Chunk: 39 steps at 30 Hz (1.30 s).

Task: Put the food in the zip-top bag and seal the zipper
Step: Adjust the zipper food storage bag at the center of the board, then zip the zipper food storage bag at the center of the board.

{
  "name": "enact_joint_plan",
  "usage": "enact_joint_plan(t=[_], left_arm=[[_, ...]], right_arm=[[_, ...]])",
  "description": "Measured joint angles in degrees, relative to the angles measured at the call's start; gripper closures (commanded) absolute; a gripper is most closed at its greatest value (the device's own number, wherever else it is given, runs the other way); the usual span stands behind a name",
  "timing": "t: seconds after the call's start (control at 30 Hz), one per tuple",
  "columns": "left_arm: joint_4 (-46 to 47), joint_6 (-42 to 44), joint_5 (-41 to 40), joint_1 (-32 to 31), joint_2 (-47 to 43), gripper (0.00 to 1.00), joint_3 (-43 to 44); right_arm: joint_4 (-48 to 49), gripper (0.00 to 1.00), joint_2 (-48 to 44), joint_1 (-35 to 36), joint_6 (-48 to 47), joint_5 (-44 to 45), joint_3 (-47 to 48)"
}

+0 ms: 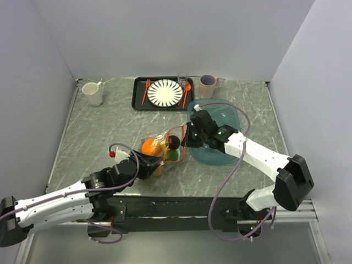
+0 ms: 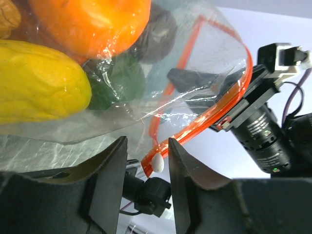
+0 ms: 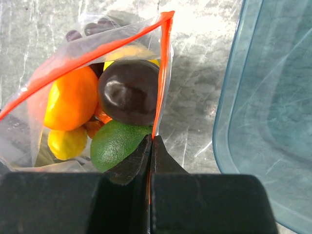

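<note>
Right wrist view: right gripper (image 3: 151, 141) pressed together on the zipper (image 3: 163, 73), pinching the orange-red strip partway along one side of the mouth. Its own black fingers hide the near bottom of the frame. The zip-top bag (image 3: 19, 141) lies on the grey table (image 1: 99, 137), just beside the teal tub (image 3: 263, 122), whose far side is cut off at the frame edge.

Count inside the bag:
- one orange (image 3: 70, 105)
- one large dark purple piece (image 3: 129, 92)
- one green piece (image 3: 117, 144)
- two yellow pieces (image 3: 66, 144), the second half hidden behind the purple one
- some small dark lumps at the far end, number unclear through the plastic
- a brownish bit under the orange, too hidden to name

Left wrist view: left gripper (image 2: 146, 146) has its jaws spread, with one end of the zipper and its white slider (image 2: 157, 164) between them. The slider sits close to one finger; contact cannot be told. Food is blurred and cropped at the top.

Top view, back of table: one tray (image 1: 137, 104), one plate (image 1: 165, 92), one fork (image 1: 146, 91), one spoon (image 1: 187, 91), one glass (image 1: 182, 80), two mugs (image 1: 93, 93).
</note>
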Motion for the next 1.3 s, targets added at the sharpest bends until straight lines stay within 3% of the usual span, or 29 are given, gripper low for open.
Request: enact_joint_plan(t=[0.13,0.3,0.43,0.6,0.7,0.73,0.8,0.87,0.9,1.0,1.1,1.3], left_arm=[[-0.07,-0.79,-0.63,0.00,-0.81,0.64,-0.11],[-0.59,-1.31,-1.46,0.00,-2.62,0.81,-1.01],[-1.38,-1.88,-1.95,0.00,-3.13,0.83,-1.01],[-1.55,-1.92,-1.97,0.00,-3.15,0.99,-1.01],[-1.75,-1.99,-1.99,0.00,-3.15,0.99,-1.01],[-1.81,-2.01,-1.99,0.00,-3.17,0.99,-1.01],[-2.12,-2.01,-1.99,0.00,-3.30,0.99,-1.01],[-2.47,-1.99,-2.05,0.00,-3.56,0.99,-1.01],[-2.60,-1.95,-2.14,0.00,-3.69,0.99,-1.01],[-2.58,-1.77,-2.36,-0.02,-3.93,0.99,-1.03],[-2.01,-1.27,-2.38,0.00,-3.87,0.99,-1.16],[1.22,0.83,-2.23,0.00,-1.20,0.99,-1.33]], right_arm=[[0.00,1.00,-0.09,0.00,0.20,-0.35,-0.50],[0.07,1.00,-0.09,0.00,0.22,-0.96,-0.50],[0.09,1.00,-0.09,0.00,0.20,-1.36,-0.50],[0.44,0.99,-0.11,0.07,0.13,-1.79,-0.79],[0.70,0.84,-0.15,0.07,0.17,-2.54,-1.42],[0.63,0.68,-0.17,0.07,-0.02,-2.51,-1.44],[0.44,0.47,-0.74,0.07,0.24,-2.29,-1.44],[-0.02,0.32,-2.08,0.09,0.04,-1.46,-1.44],[-0.46,0.30,-3.26,0.09,0.17,-0.63,-1.44],[-1.49,0.31,-8.50,0.13,0.92,2.01,-1.44],[-1.53,0.40,-13.88,0.13,2.89,2.60,-1.55],[4.26,0.50,-21.62,2.67,11.85,-4.13,-7.91]])
